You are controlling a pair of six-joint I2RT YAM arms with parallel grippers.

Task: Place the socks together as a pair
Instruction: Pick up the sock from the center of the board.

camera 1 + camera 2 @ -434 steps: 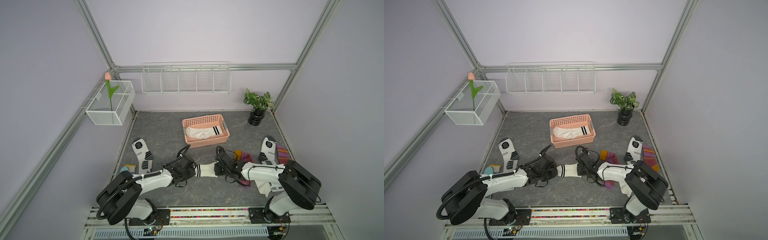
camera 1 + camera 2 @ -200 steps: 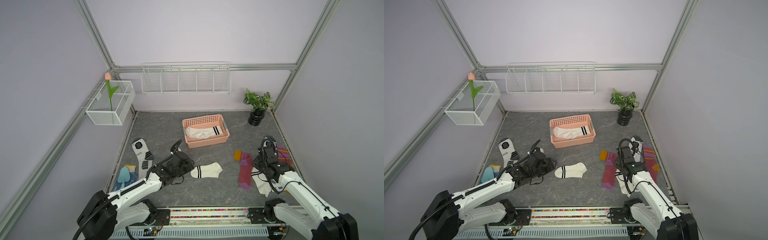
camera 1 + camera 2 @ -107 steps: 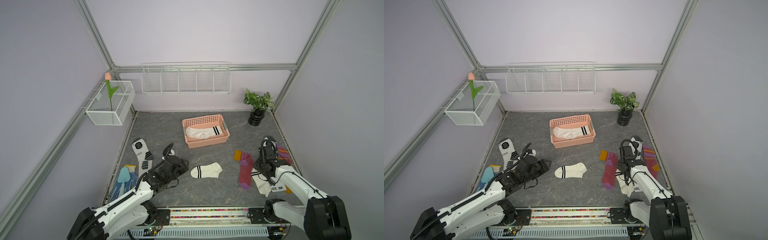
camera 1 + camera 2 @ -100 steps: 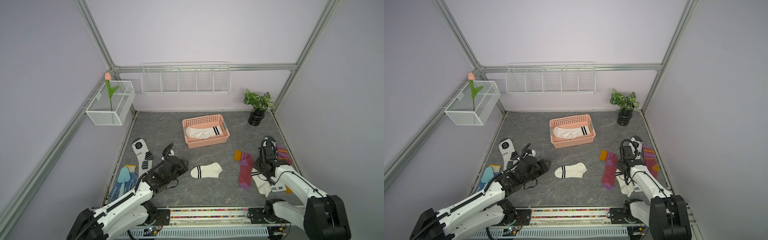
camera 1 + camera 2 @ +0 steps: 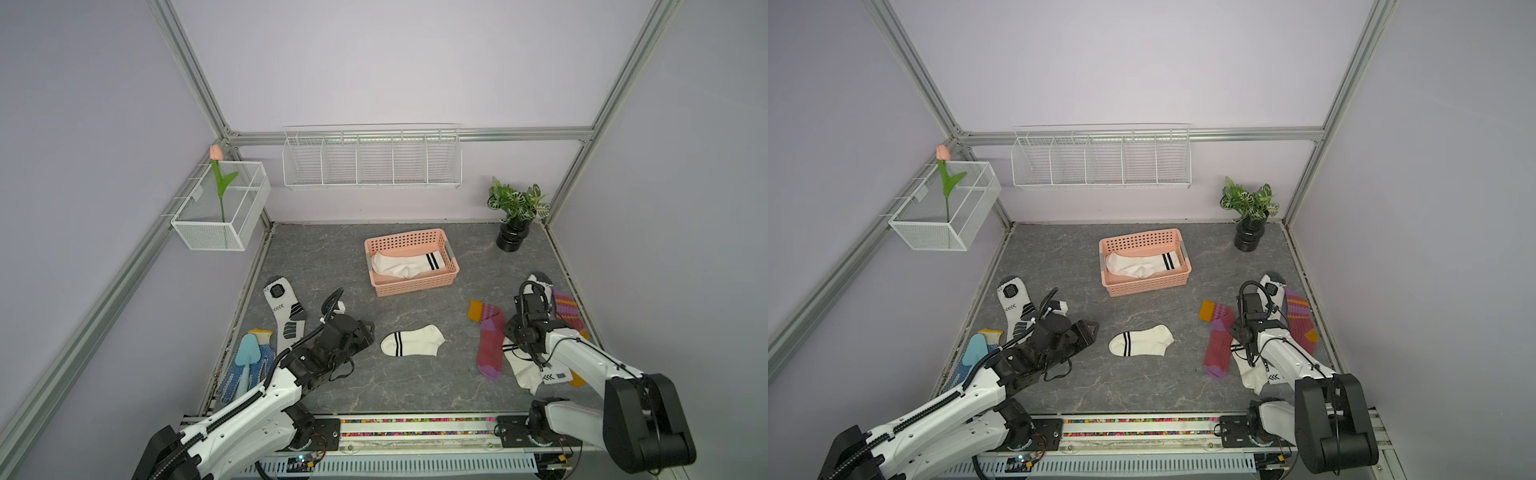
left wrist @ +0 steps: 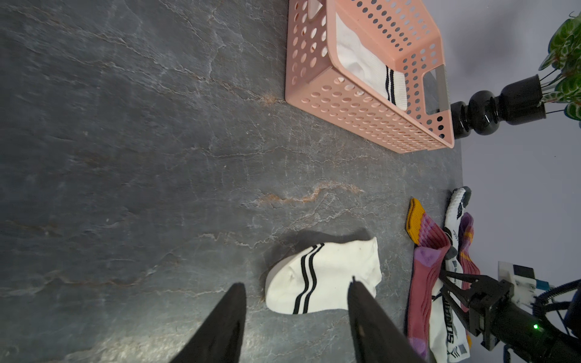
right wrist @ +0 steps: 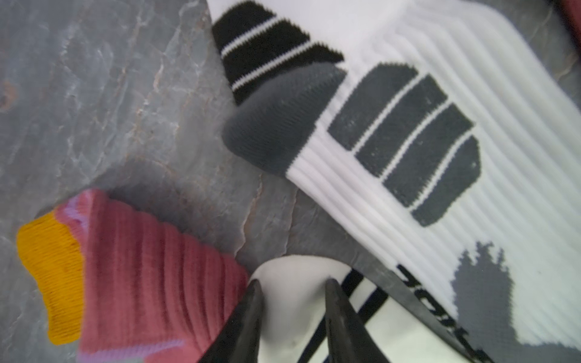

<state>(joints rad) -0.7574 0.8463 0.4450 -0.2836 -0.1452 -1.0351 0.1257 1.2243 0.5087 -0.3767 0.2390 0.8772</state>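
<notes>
One white sock with two black stripes lies flat mid-floor. My left gripper hovers just left of it, open and empty. At the right lies a pile: a maroon sock, a white sports sock and another white striped sock partly under it. My right gripper is down on that pile, jaws closing in on a fold of the striped sock. A second maroon sock lies beyond. Another sports sock lies at the left.
A pink basket behind the middle sock holds white striped socks. A blue glove with a light blue trowel lies front left. A potted plant stands back right. A wire rack hangs on the back wall.
My left arm has risen off the middle sock. My right gripper has settled onto the pile and its jaws are closing around the striped sock.
</notes>
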